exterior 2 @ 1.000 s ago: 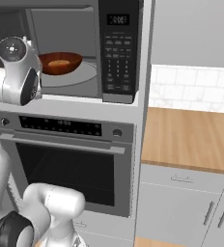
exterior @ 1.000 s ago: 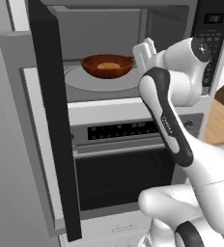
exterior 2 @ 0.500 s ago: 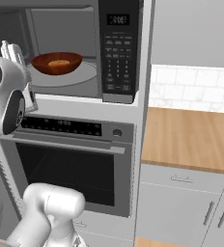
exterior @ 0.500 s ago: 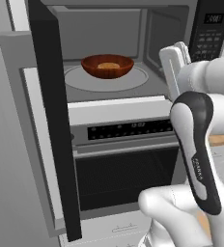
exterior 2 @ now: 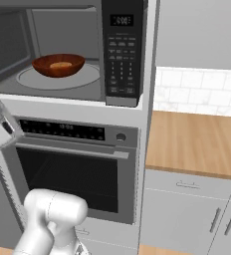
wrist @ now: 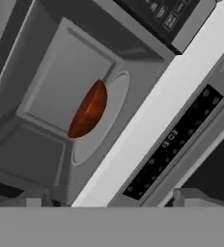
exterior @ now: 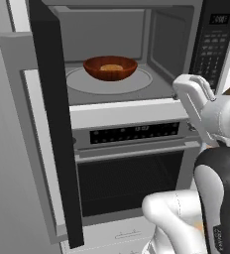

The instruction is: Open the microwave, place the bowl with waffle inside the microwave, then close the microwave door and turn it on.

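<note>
The claw (exterior: 189, 94) hangs in front of the microwave's (exterior: 137, 54) lower right corner, outside the cavity, holding nothing; whether its fingers are spread or closed I cannot tell from these views. Beyond it, the bowl (exterior: 110, 68) sits on the round turntable (exterior: 82, 82) inside the cavity, with the waffle (exterior: 111, 67) resting in it. The microwave door (exterior: 52, 119) stands swung wide open to the left, edge-on to the camera. Below is the oven (exterior 2: 72, 169), and a wooden counter (exterior 2: 197, 144) lies off to the right.

So opening and loading look done; closing the door and pressing the keypad (exterior 2: 121, 64) remain. Compared with a second ago, the arm has pulled back from the cavity mouth and dropped lower and rightward, while the bowl has stayed put.
</note>
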